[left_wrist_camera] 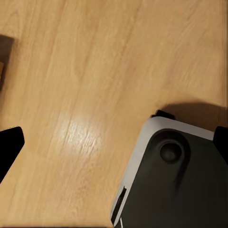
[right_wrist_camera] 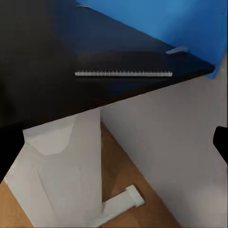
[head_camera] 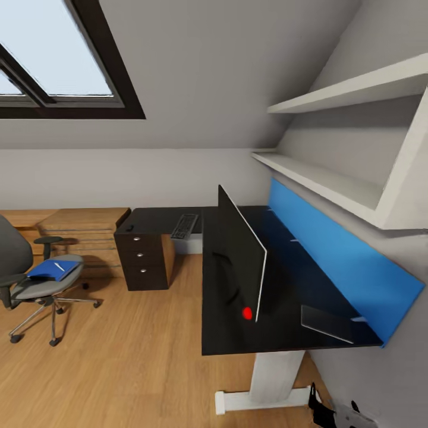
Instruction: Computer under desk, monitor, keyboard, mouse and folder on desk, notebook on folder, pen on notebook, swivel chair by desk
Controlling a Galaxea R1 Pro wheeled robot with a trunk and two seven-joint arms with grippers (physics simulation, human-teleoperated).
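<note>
Sloped grey walls, dark-framed skylight (head_camera: pixel 56 59), white shelves (head_camera: pixel 333 178), light wood floor (head_camera: pixel 119 368)

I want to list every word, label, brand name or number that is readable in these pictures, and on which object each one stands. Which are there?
None can be read.
Slim grey-framed keyboard on the black-topped desk: its keys are too small to read.
Large black flat monitor: no brand mark visible, just a red dot.
Bright blue folder on the grey swivel chair: no label visible.
</note>
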